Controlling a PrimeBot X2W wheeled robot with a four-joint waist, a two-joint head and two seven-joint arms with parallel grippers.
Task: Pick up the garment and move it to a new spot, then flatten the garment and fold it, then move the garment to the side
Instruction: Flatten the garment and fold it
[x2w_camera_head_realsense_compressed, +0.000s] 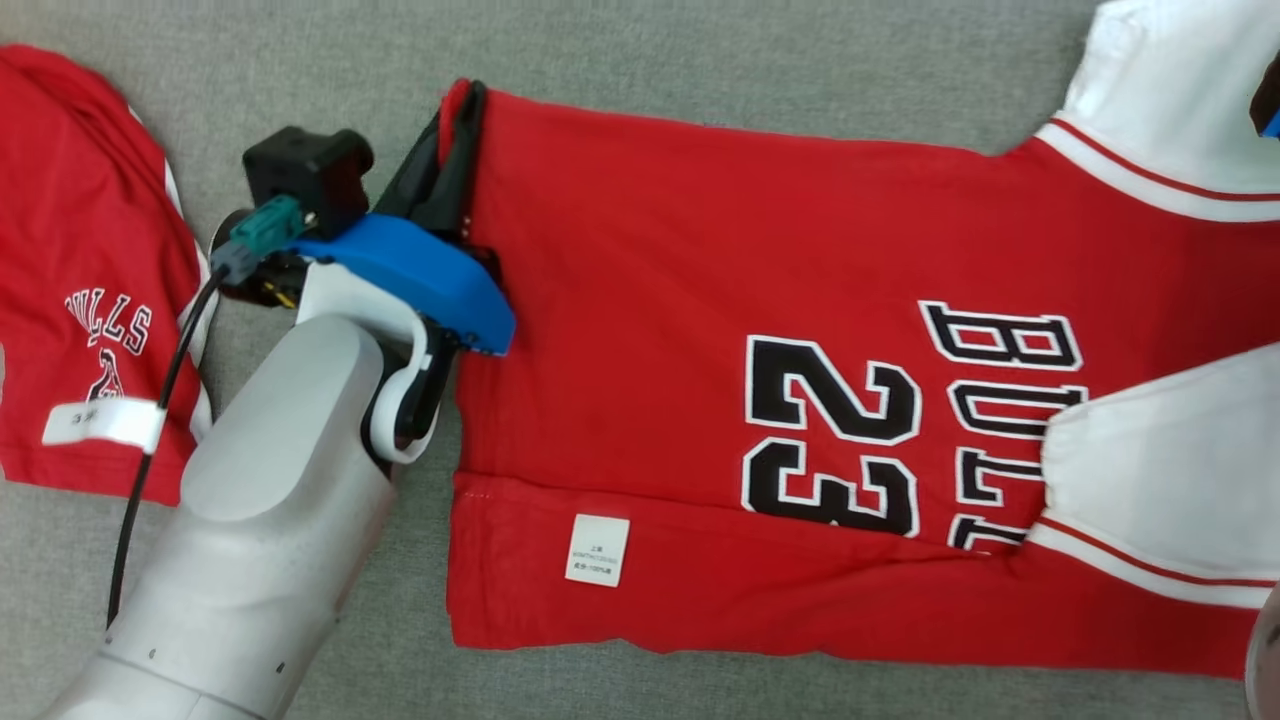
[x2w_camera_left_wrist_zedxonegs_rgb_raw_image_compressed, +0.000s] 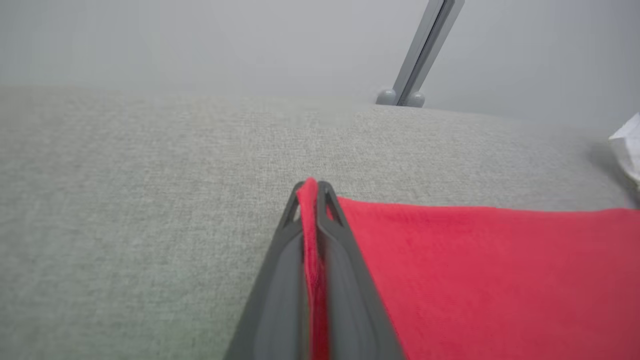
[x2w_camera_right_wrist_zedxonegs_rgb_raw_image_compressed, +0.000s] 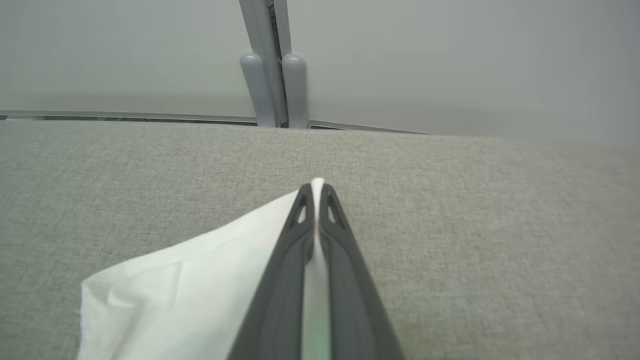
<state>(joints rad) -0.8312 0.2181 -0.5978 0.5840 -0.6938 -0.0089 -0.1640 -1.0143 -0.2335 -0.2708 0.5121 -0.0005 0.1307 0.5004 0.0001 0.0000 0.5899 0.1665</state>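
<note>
Two grips, and both are closed on cloth.

From the head, the garment (x2w_camera_head_realsense_compressed: 700, 300) is a red jersey with a black 23 and BULLS lettering. It lies spread on the grey surface (x2w_camera_head_realsense_compressed: 700, 50), hem toward my left and white sleeves toward my right. The nearer sleeve (x2w_camera_head_realsense_compressed: 1150, 470) lies folded in over the end of the lettering. A strip along the garment's near edge looks turned over, with a white label (x2w_camera_head_realsense_compressed: 597, 550) on it. My left gripper (x2w_camera_head_realsense_compressed: 462, 105) sits at the far corner of the hem, its dark fingers pressed together with a ridge of red cloth pinched between them. Further to my left, well apart from the jersey, lies a second red piece (x2w_camera_head_realsense_compressed: 80, 250) with BULLS print. A black cable (x2w_camera_head_realsense_compressed: 160, 400) with a white tag runs down beside my forearm.

From my left wrist, the two grey fingers (x2w_camera_left_wrist_zedxonegs_rgb_raw_image_compressed: 285, 260) meet at the tips and the red hem stands up in the narrow slot between them. The rest of the jersey stretches flat to the right. A grey post (x2w_camera_left_wrist_zedxonegs_rgb_raw_image_compressed: 425, 50) rises beyond the surface's far edge.

From my right wrist, the right gripper (x2w_camera_right_wrist_zedxonegs_rgb_raw_image_compressed: 316, 190) is clamped on the edge of a white sleeve, a thin white line showing between the closed fingers. The sleeve drapes away to the lower left over the grey cloth.
</note>
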